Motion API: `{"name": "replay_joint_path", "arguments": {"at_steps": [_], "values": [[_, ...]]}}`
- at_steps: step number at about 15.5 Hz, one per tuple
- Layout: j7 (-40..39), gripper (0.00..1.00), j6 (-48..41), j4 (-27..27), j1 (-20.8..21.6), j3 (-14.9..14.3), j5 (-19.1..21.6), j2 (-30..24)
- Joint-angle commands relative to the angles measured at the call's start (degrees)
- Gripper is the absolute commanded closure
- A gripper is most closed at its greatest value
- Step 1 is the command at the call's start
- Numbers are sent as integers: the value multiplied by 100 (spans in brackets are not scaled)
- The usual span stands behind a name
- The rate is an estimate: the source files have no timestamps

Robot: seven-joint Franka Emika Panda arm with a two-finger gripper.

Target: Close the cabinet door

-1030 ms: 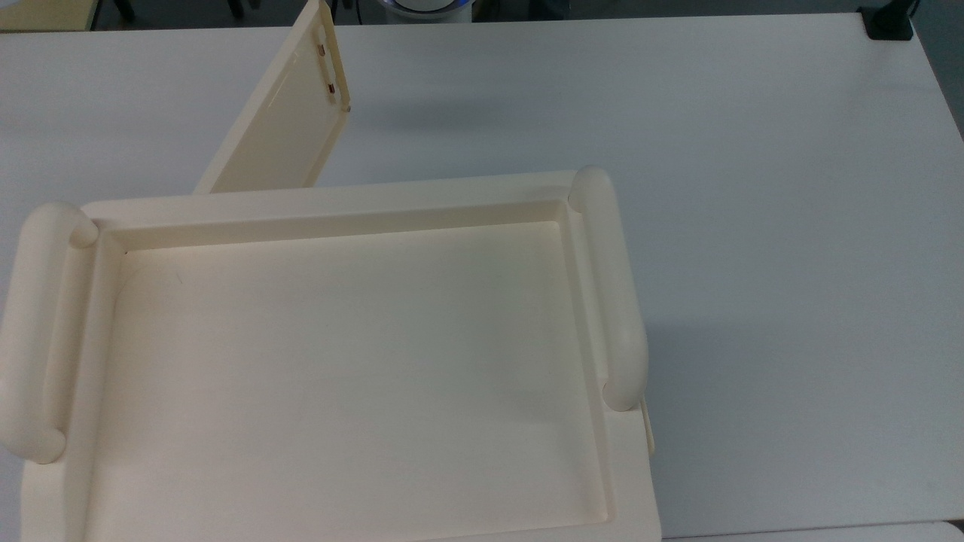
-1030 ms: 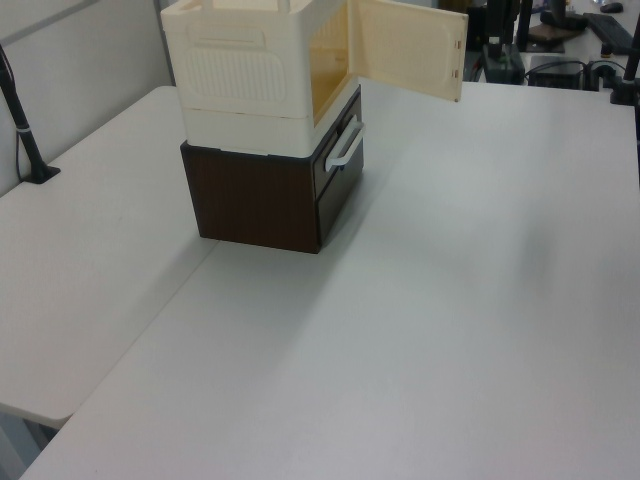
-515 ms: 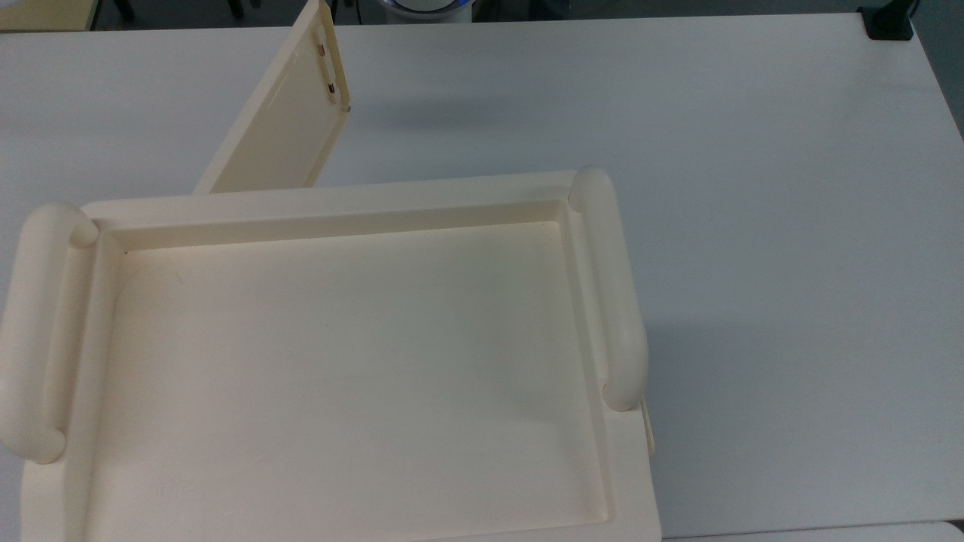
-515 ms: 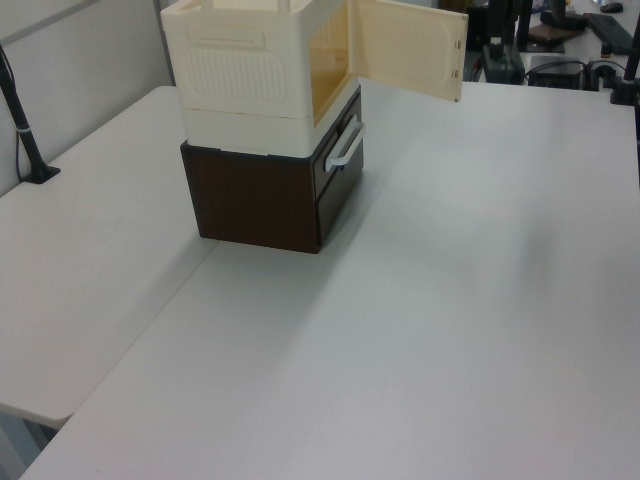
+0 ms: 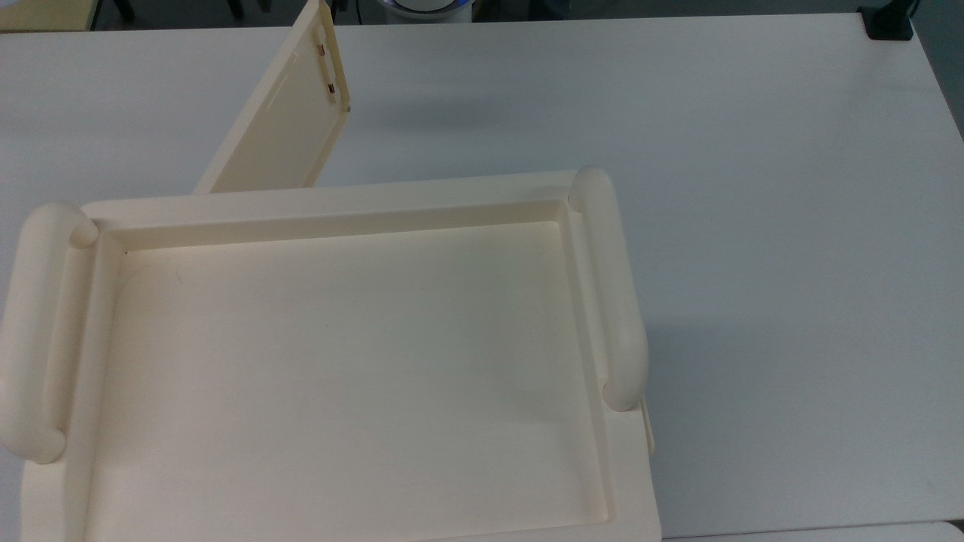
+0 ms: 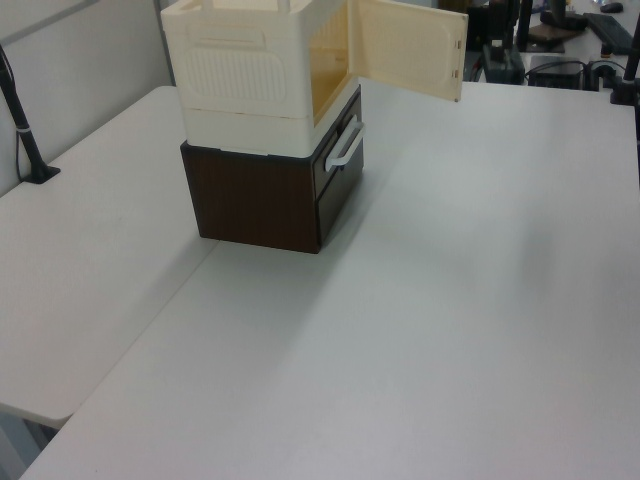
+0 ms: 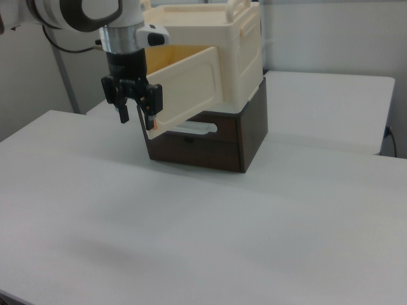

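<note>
Cream plastic makes up the cabinet door (image 6: pixel 406 46), and it hangs wide open. It swings out from the front of the cream cabinet (image 6: pixel 252 72). That cabinet sits on a dark brown drawer box (image 6: pixel 270 193), near the far left corner of the white surface (image 6: pixel 470 300) in the left view.

In the right view our pincer (image 7: pixel 135 108) hangs just beside the free edge of the door, at the end away from the hinge. Its two fingers point down with a gap between them, so we think it is open and holds nothing. We cannot tell if a finger touches the door yet.

What could go wrong? If we push too near the corner, a finger could slip off the edge and the door would stay open. If we push too hard, the cream cabinet could slide on the brown box, since it only rests on top. If we stop the push too soon, the door may not go all the way shut.

We see the tray top (image 5: pixel 339 361) of the cabinet from above, and nothing lies in it. In the left view the open side of the cabinet shows only bare yellow walls. The brown box has a drawer with a pale handle (image 6: pixel 344 148), and it looks shut.
</note>
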Motion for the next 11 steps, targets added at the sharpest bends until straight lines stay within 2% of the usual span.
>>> {"name": "replay_joint_path", "arguments": {"at_steps": [1, 5, 6, 11], "values": [[-568, 57, -180, 86, 56, -66, -83, 24], [-1228, 81, -145, 86, 47, -83, -74, 41], [-1377, 85, -102, 95, 39, -83, -82, 68], [-2764, 88, 372, 183, 12, -83, -214, 261]]}}
